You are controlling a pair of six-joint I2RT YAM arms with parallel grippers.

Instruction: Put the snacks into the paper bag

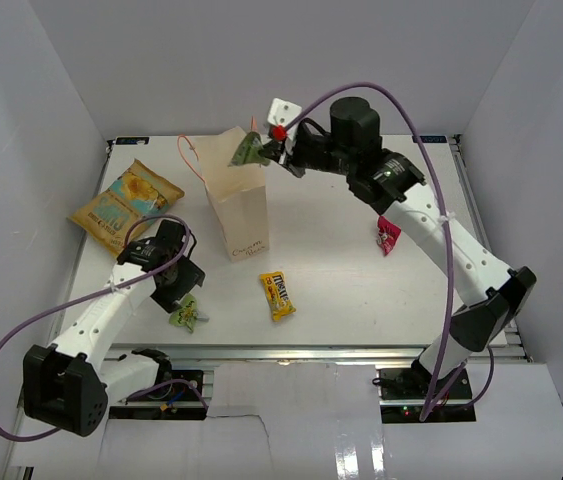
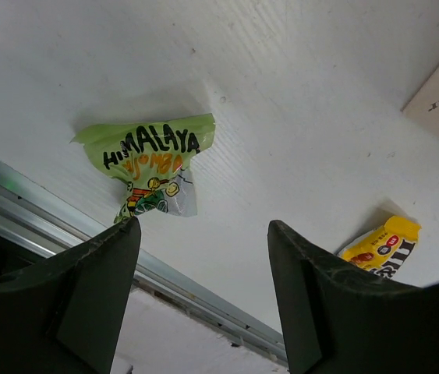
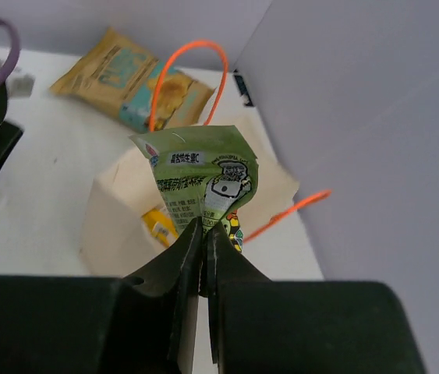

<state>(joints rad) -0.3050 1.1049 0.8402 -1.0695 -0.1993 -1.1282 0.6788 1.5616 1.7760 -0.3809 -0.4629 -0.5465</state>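
The cream paper bag (image 1: 241, 205) stands upright at mid-table with orange cord handles; it also shows in the right wrist view (image 3: 118, 218), with a yellow packet (image 3: 157, 226) inside. My right gripper (image 1: 266, 148) is shut on a green wrapper (image 3: 200, 179) and holds it over the bag's mouth. My left gripper (image 2: 203, 234) is open and empty, hovering near a second green wrapper (image 2: 153, 164), which lies on the table (image 1: 183, 315). A yellow candy pack (image 1: 277, 295) lies in front of the bag. A red packet (image 1: 388, 236) lies under the right arm. An orange-yellow chip bag (image 1: 126, 203) lies at the left.
The table's front metal rail (image 2: 63, 226) runs just below the left gripper. White enclosure walls (image 1: 51, 120) close in the left, back and right sides. The right arm (image 1: 431, 225) stretches across the right half of the table.
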